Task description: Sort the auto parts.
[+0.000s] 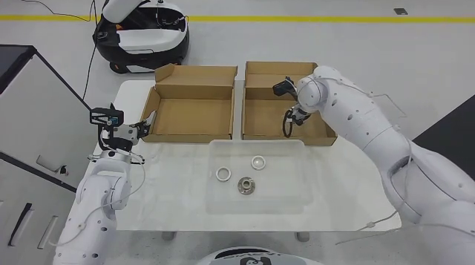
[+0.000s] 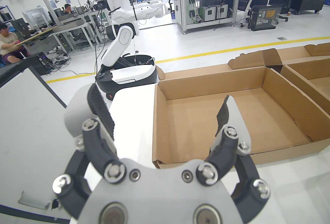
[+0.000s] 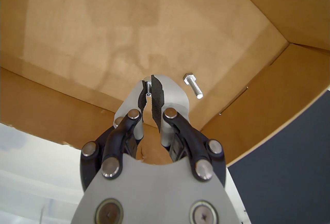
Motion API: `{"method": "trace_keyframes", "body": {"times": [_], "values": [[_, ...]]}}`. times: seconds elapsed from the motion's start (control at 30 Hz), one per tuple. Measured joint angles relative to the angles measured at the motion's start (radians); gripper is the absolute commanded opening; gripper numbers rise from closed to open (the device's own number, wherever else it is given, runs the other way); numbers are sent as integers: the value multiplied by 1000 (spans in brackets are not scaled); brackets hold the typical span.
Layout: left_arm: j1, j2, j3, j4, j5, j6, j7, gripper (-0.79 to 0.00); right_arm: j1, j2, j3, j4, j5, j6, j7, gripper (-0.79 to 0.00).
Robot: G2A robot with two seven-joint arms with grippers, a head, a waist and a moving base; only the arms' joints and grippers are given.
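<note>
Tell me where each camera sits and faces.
Top view: above the arms, looking down at the table; both arms show.
Left wrist view: on the left arm, facing across the left box; open left gripper shows.
Right wrist view: looking down into the right box; right gripper pinching a bolt.
Top and left wrist views share the left box.

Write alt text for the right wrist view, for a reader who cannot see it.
The right tool is shut on a bolt over the floor of a brown cardboard box. A second bolt lies loose on the box floor nearby.
</note>
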Motion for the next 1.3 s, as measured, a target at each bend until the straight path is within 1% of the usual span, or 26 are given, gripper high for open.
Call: {"method": "trace_keyframes", "body": {"times": [0.43, 0.47, 0.5, 0.53, 0.7, 0.93, 1.2, 1.3], "values": [[0, 0, 0, 0, 0, 0, 0, 0, 8, -40, -6, 78, -4, -16, -16, -785], [0, 0, 0, 0, 0, 0, 0, 0, 9, -42, -5, 81, -3, -16, -17, -776], [0, 0, 0, 0, 0, 0, 0, 0, 9, -44, -4, 85, -2, -16, -18, -730], [0, 0, 0, 0, 0, 0, 0, 0, 9, -46, -3, 89, -2, -16, -20, -711], [0, 0, 0, 0, 0, 0, 0, 0, 12, -53, 4, 102, -5, -20, -24, -551], [0, 0, 0, 0, 0, 0, 0, 0, 12, -58, 21, 109, -4, -24, -28, -542], [0, 0, 0, 0, 0, 0, 0, 0, 18, -57, 47, 97, -5, -32, -20, -557], [0, 0, 0, 0, 0, 0, 0, 0, 23, -53, 63, 86, -5, -35, -18, -542]]}}
